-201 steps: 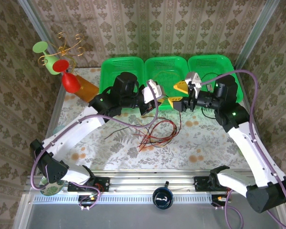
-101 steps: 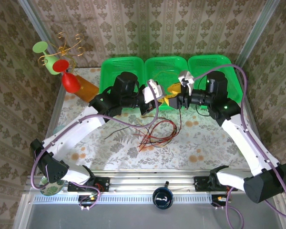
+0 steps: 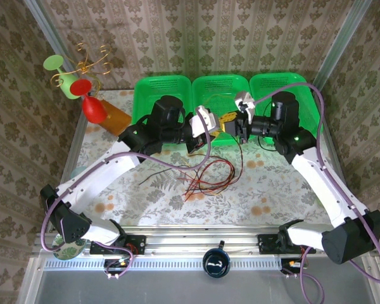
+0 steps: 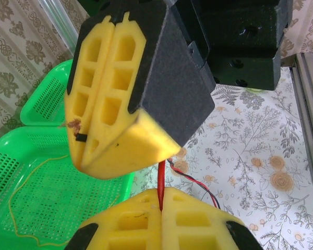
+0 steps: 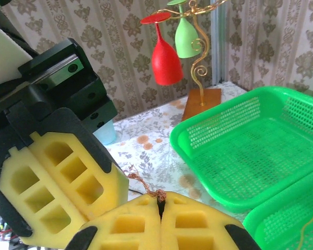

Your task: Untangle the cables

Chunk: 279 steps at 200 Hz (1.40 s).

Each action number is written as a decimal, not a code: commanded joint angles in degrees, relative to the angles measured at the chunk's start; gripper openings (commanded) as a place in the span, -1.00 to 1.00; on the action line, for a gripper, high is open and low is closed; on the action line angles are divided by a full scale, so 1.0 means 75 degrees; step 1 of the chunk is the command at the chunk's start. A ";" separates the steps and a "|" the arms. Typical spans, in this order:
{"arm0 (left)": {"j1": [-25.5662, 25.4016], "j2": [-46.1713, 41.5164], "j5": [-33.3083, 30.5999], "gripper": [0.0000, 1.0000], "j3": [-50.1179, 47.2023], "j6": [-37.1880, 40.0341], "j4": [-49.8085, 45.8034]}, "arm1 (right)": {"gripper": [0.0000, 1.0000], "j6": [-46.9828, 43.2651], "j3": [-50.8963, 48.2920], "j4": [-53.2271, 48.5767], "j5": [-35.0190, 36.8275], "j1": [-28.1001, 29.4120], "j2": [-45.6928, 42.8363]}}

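Observation:
A loose tangle of red, brown and black cables [image 3: 209, 174] lies on the flowered table in front of the baskets. My left gripper [image 3: 210, 128] is shut on a red cable [image 4: 161, 177] that rises from its closed yellow jaws [image 4: 161, 191]; a red-and-black pair [image 4: 198, 182] trails to the table below. My right gripper [image 3: 233, 126] meets it tip to tip and is shut [image 5: 160, 200] on the frayed copper end of a black cable. A thin yellow cable [image 4: 21, 208] lies in a green basket.
Three green baskets [image 3: 161, 88] [image 3: 221, 87] [image 3: 285, 85] line the back of the table, right behind both grippers. A gold stand with a red glass [image 3: 92, 107] [image 5: 164, 52] and a green glass [image 3: 54, 63] is at the back left.
My right gripper has swung left and slightly back, closing the gap until its tips touch the left gripper's. The left arm and the cable pile have stayed put.

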 commanded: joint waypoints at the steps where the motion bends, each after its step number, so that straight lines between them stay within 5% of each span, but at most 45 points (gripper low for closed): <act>1: -0.0039 -0.0222 -0.0144 -1.00 0.0076 -0.0136 0.0124 | -1.00 -0.0232 -0.0039 0.0238 0.0629 -0.0050 -0.0482; 42: -0.0036 -0.0678 -0.0858 -1.00 0.0003 -0.0394 0.0113 | -1.00 -0.0308 -0.0570 0.0453 0.2235 -0.0129 -0.1414; 107: -0.0047 -0.2090 -0.3374 -1.00 -0.1038 -0.1080 0.1500 | -1.00 0.0288 -0.1490 0.0935 0.6267 -0.0140 -0.3102; 144: -0.0054 -0.3237 -0.4427 -1.00 -0.2653 -0.1084 0.3709 | -1.00 0.0285 -0.1734 0.1011 0.7346 -0.0134 -0.3542; 193: -0.0038 -0.3909 -0.5849 -1.00 -0.3074 -0.0764 0.4186 | -1.00 0.0334 -0.1953 0.1283 0.8887 -0.0138 -0.3985; 242: 0.0002 -0.4401 -0.8435 -1.00 -0.3668 -0.0395 0.5372 | -1.00 0.0207 -0.2354 0.1612 1.0006 -0.0181 -0.4477; 279: 0.0171 -0.4971 -0.9541 -1.00 -0.4318 -0.0072 0.6680 | -1.00 -0.0060 -0.2649 0.2105 1.1142 -0.0272 -0.4770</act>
